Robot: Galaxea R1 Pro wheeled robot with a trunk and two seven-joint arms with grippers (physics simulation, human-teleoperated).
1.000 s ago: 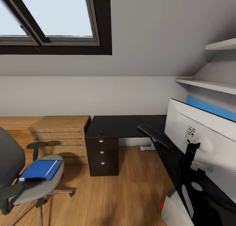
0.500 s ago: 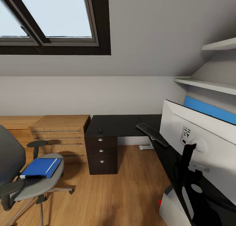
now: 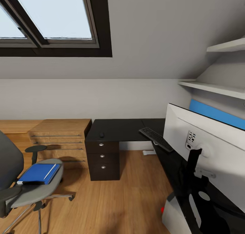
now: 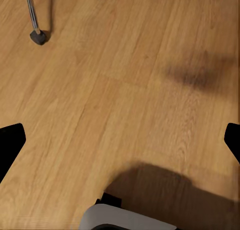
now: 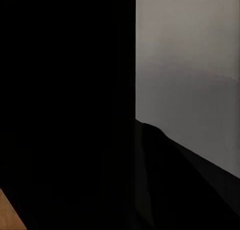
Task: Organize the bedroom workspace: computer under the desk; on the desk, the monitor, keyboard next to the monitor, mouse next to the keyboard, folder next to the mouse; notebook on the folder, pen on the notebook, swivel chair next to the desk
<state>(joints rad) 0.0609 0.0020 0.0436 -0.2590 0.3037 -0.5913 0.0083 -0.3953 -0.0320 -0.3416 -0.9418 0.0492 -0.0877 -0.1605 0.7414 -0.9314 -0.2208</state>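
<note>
The left gripper [image 4: 120, 140] was seen in the left wrist view pointed down at the wooden floor [image 4: 125, 80], its two black fingertips [image 4: 10, 140] set wide apart at the frame's edges, nothing held between them. A chrome leg and black caster of the swivel chair [image 4: 36, 30] stood on the planks ahead of that claw. The right wrist view was taken up by a black surface beside a pale grey one; the right claw's state could not be told.

In the head view, the flat blue folder [image 3: 37, 174] lay on the swivel chair's grey seat [image 3: 20, 193], with the thin pale pen [image 3: 50, 171] on top. On the glossy black desk [image 3: 119, 129] were seen the small black mouse [image 3: 101, 134], the slim keyboard [image 3: 156, 139] and the monitor [image 3: 211, 152], its white back facing the camera. The light grey computer [image 3: 175, 218] stood on the floor against the desk's near edge.
</note>
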